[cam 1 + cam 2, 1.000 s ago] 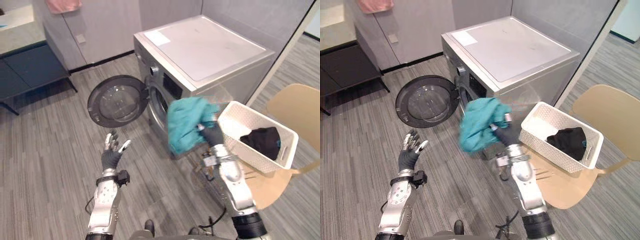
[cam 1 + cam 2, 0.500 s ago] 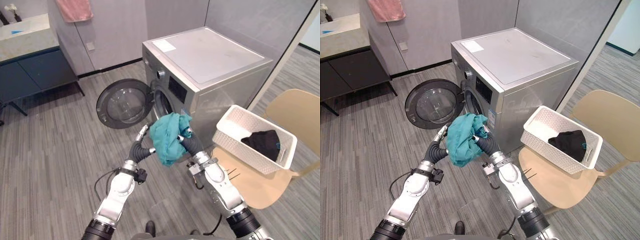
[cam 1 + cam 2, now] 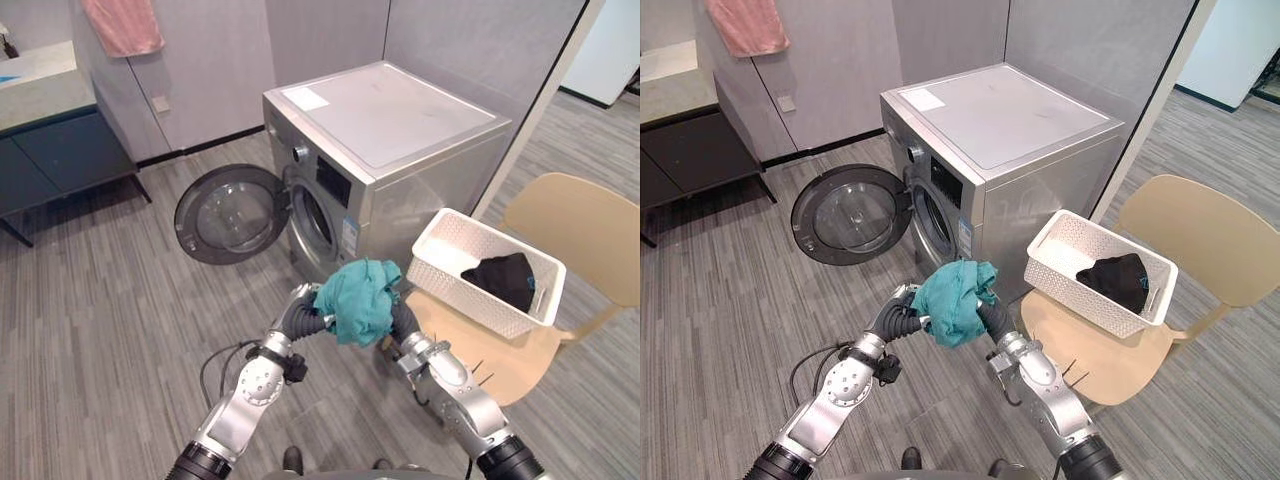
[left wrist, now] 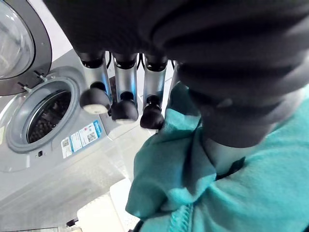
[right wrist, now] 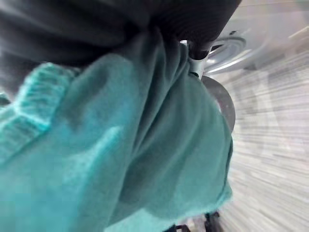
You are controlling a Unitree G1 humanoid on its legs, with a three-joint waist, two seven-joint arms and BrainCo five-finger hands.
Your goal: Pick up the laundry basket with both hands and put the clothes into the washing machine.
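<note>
A bunched teal garment hangs between my two hands, low in front of the washing machine. My left hand meets it from the left. In the left wrist view its fingers are curled at the cloth's edge and its thumb presses into the teal garment. My right hand sits under the cloth, which drapes over it in the right wrist view. The machine's round door stands open beside the drum opening. The white laundry basket rests on a tan chair with a black garment inside.
The chair and basket stand close to the machine's right side. A dark low cabinet lines the far left wall, with a pink towel hanging above. Grey plank floor lies open in front of the door.
My left hand has come in from the left and curled onto the teal garment. The garment has moved from beside the basket down to the front of the machine. The camera has shifted.
</note>
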